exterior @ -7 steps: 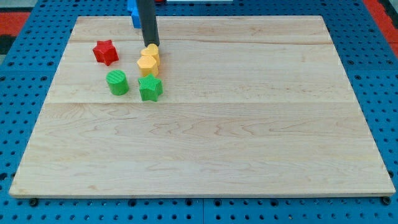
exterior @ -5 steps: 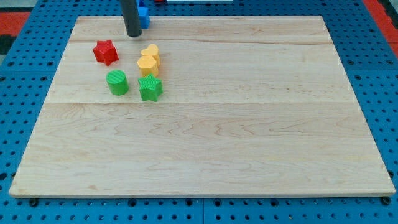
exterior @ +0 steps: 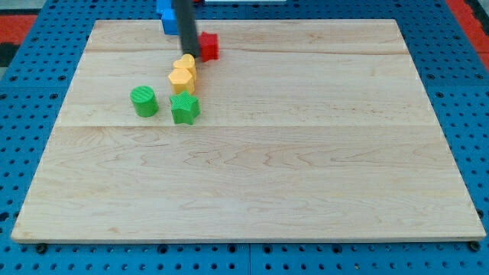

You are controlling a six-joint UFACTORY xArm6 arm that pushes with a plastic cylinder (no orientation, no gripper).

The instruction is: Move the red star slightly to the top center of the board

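The red star (exterior: 208, 46) lies near the view's top, left of the board's centre line, partly hidden behind my rod. My tip (exterior: 190, 56) stands against the star's left side, just above the two yellow blocks (exterior: 182, 73). The rod rises from there out of the view's top.
The yellow blocks sit stacked close together below my tip. A green star (exterior: 184, 108) lies under them and a green cylinder (exterior: 144, 101) to its left. A blue block (exterior: 167, 18) shows at the board's top edge behind the rod. The wooden board (exterior: 306, 153) fills the view.
The red star has slid from the left of the yellow blocks to the right, up beside the rod. My tip moved right with it. The other blocks have not moved.
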